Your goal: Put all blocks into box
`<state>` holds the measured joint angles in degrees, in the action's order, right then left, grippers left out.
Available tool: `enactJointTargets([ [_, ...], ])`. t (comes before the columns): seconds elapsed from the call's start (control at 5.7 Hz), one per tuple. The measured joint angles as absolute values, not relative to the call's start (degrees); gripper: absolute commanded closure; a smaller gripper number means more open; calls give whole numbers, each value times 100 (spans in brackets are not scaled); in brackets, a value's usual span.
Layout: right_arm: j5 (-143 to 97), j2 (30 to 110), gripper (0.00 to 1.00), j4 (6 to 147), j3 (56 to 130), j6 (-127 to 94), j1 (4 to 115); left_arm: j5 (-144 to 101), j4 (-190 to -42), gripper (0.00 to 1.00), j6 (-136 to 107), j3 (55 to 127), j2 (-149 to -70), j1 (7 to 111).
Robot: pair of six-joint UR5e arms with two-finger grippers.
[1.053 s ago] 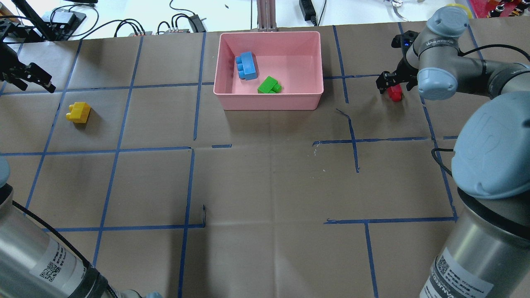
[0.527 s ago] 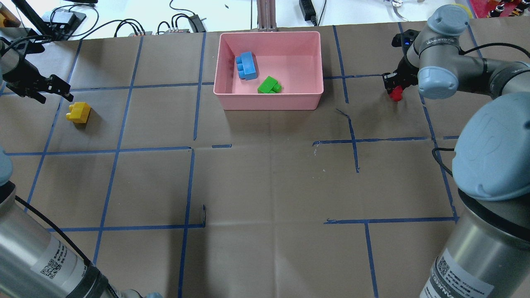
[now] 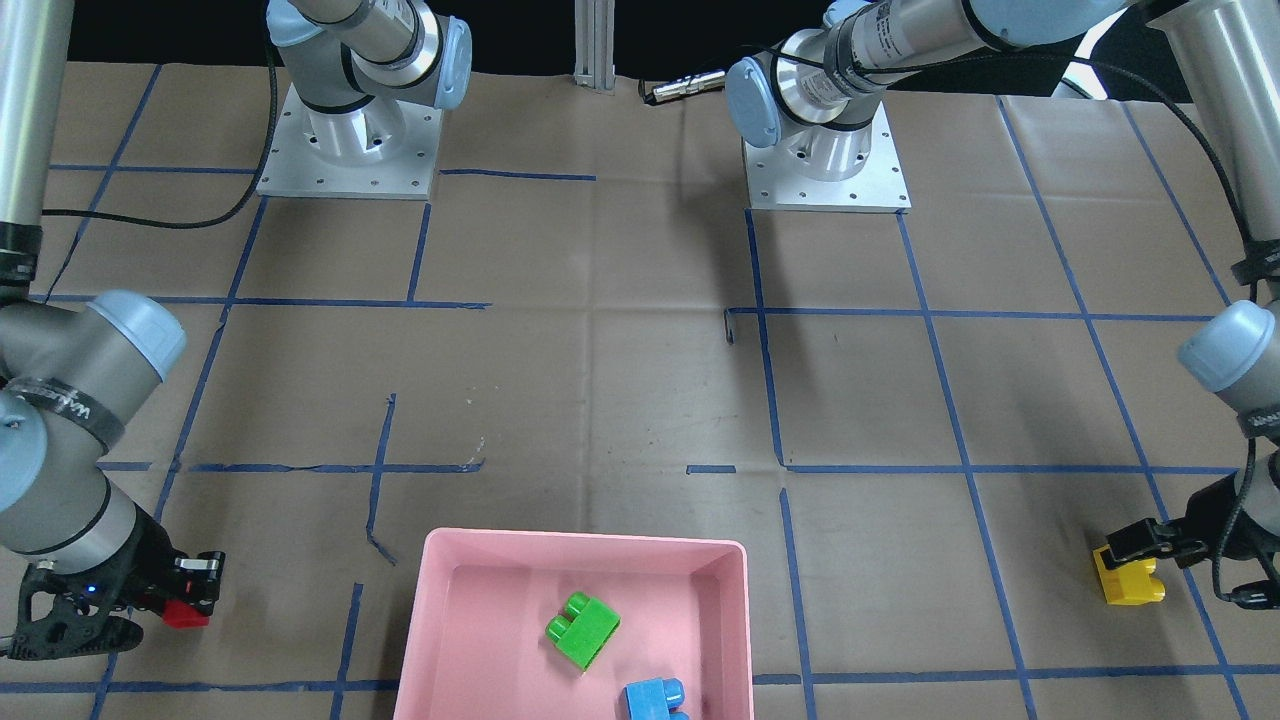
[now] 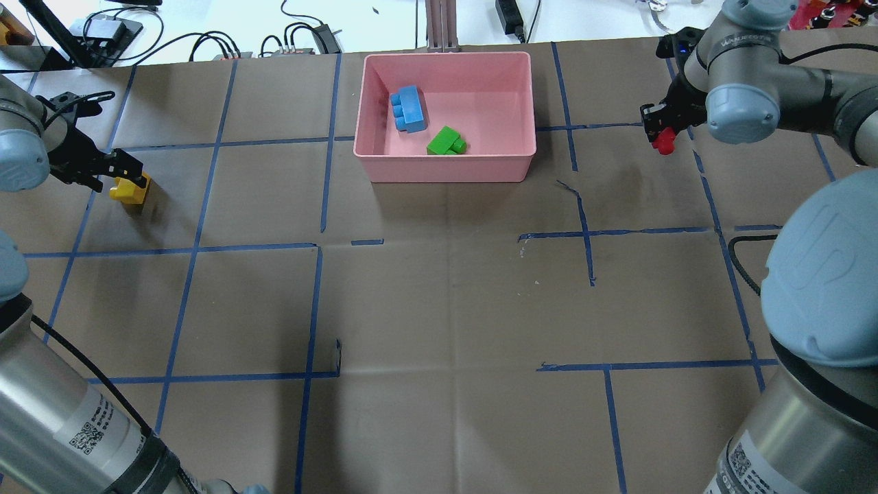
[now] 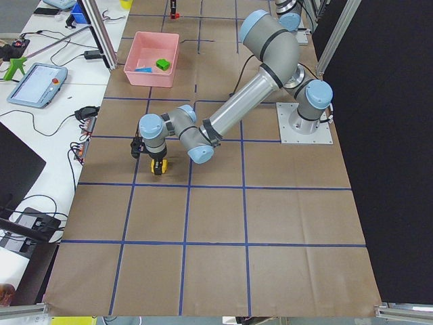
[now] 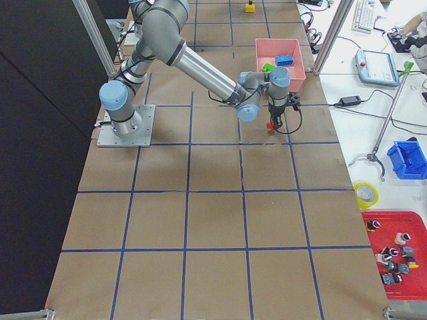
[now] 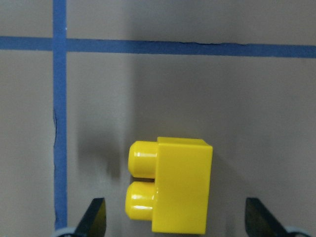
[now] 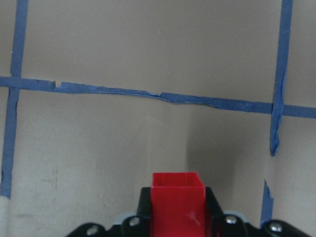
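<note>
The pink box [image 4: 446, 173] stands at the table's far middle and holds the light blue block [image 4: 407, 108] and the green block [image 4: 446, 141]. The yellow block [image 4: 130, 191] lies on the table at the far left. My left gripper [image 4: 127, 177] is open just above it; in the left wrist view its fingertips [image 7: 94, 219] flank the yellow block [image 7: 173, 190] without touching. My right gripper [image 4: 660, 132] is shut on the red block [image 4: 663, 143] and holds it above the table, right of the box. The red block also shows in the right wrist view [image 8: 177, 200].
Brown paper with blue tape lines [image 4: 315, 247] covers the table. Cables and power boxes [image 4: 302, 38] lie beyond the far edge. The arms' bases [image 3: 825, 160] stand on the near side. In the front-facing view the box rim [image 3: 585, 543] lies between the two grippers.
My left gripper has moved right and down over the yellow block. My right gripper has closed on the red block and lifted it.
</note>
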<state>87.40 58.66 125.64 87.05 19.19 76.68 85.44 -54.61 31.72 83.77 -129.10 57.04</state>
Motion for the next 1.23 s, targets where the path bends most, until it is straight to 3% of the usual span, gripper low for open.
enactJointTargets([
  [0.18,8705,6217,95,11922,8670,1909,7666,8546,-5228,5,3210,8502,-12953,5698],
  [0.53,8425,6813,96,10977,8661,1852,7787,8558,-5107,20,3312,8470,-13081,5674],
  [0.88,7483,6844,96,10981,8393,793,8359,8547,-5099,48,3335,8420,-13093,5669],
  [1.23,7049,6198,94,11492,7640,-506,9137,8560,-5104,71,3338,8405,-13050,5669],
])
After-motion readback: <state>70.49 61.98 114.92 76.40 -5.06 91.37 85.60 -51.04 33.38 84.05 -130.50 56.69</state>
